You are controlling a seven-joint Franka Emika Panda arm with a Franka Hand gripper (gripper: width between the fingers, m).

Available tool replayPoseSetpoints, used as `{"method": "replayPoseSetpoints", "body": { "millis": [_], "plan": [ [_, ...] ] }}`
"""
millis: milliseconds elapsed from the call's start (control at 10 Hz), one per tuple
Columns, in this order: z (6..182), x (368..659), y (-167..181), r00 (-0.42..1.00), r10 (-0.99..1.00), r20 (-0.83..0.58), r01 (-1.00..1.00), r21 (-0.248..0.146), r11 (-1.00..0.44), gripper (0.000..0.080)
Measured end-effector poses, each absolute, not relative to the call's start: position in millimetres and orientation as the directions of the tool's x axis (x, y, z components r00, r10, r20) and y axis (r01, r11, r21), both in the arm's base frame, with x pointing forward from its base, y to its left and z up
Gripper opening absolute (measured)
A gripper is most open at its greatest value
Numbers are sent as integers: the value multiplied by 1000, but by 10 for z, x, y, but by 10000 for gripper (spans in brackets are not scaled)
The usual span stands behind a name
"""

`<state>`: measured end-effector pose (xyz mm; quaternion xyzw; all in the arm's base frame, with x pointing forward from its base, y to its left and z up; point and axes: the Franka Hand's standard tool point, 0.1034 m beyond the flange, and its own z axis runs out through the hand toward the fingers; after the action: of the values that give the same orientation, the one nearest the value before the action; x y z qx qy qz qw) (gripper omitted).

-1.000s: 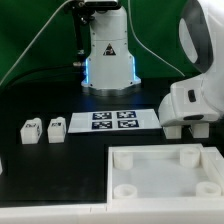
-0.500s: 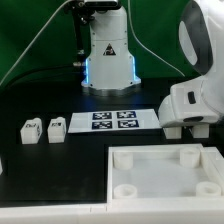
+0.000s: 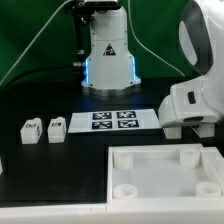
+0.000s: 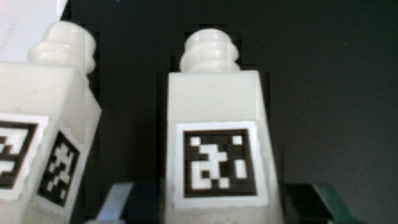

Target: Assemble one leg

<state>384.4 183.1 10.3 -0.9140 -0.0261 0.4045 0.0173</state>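
In the wrist view a leg (image 4: 221, 130), a white block with a knobbed tip and a black-and-white tag, stands between my gripper (image 4: 217, 205) fingers. The fingers (image 4: 118, 203) press on either side of it, so the gripper is closed on it. A second leg (image 4: 45, 120) stands close beside it. In the exterior view my gripper (image 3: 186, 127) is low over the table at the right, just beyond the marker board's end; the legs under it are partly hidden. Two more legs (image 3: 29, 130) (image 3: 56, 128) stand at the left.
The marker board (image 3: 112, 120) lies in the middle of the black table. The large white square panel (image 3: 160, 170) with round corner sockets lies at the front right. The arm's base (image 3: 108, 55) stands at the back centre.
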Motion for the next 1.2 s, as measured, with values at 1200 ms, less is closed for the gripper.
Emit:
{"method": "replayPoseSetpoints", "body": {
  "millis": [1200],
  "plan": [
    [1249,4809,1235,916,183,-357,143,-136,-980,291]
  ]
}}
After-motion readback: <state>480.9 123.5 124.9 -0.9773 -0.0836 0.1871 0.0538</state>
